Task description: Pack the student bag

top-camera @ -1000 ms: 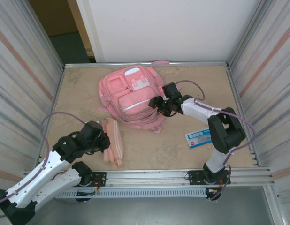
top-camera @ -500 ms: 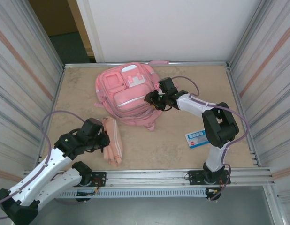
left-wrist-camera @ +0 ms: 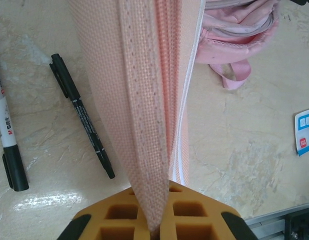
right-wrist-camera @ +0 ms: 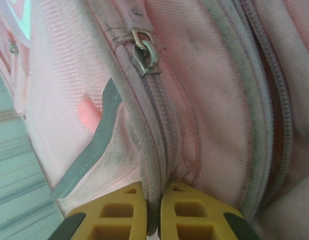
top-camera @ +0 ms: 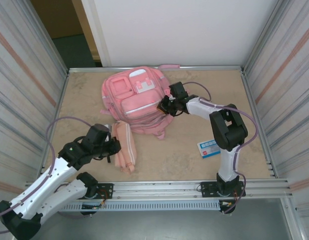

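The student bag (top-camera: pixel 134 100), a big pink backpack, lies flat at the back middle of the table. My right gripper (top-camera: pixel 166 106) is at the bag's right side, shut on a fold of fabric along a zip seam (right-wrist-camera: pixel 157 125). The metal zip pull (right-wrist-camera: pixel 144 56) sits just beyond the right gripper (right-wrist-camera: pixel 154 192). My left gripper (top-camera: pixel 113 148) is shut on the left long side of a small pink pencil case (top-camera: pixel 125 151). The pencil case (left-wrist-camera: pixel 144 75) hangs from the left gripper (left-wrist-camera: pixel 154 210) near the bag's lower edge (left-wrist-camera: pixel 239 30).
A black pen (left-wrist-camera: pixel 82 117) and a white marker with a black cap (left-wrist-camera: pixel 7 150) lie on the table left of the pencil case. A blue and white card (top-camera: pixel 210 147) lies at the right, near the right arm. Metal walls enclose the table.
My right gripper has closed on the bag's seam after the bag shifted left and back. My left gripper has carried the pencil case a little to the right.
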Controlling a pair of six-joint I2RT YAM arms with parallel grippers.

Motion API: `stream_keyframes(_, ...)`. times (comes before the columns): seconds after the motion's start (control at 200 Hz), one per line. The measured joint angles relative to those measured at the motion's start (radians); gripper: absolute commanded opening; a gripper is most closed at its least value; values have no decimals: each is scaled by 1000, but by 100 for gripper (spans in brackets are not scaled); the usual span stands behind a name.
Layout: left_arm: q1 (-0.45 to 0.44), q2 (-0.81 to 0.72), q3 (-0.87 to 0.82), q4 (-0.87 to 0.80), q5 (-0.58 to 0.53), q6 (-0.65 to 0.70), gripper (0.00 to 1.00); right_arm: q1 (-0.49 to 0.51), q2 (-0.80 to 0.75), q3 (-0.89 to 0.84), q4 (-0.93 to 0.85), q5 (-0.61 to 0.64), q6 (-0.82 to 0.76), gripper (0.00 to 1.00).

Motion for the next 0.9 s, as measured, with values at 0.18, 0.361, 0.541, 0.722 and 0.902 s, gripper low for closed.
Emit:
stream_keyframes(0.18,0,13,0,34,28,0,0,19,-58,0,4,-4,18,3)
stream_keyframes(0.361,1,32,-8,127,105,-1,0,23,-132,0,31,-33,77,13)
stream_keyframes(0.541,6,32,-15,175,132,-6,0,23,-151,-4,37,-56,138,6)
stream_keyframes(0.722,13,32,-59,221,154,-19,0,23,-151,-24,75,-74,190,0)
stream_keyframes(0.902,19,77,-96,298,195,-68,0,23,-154,-21,76,-70,225,0)
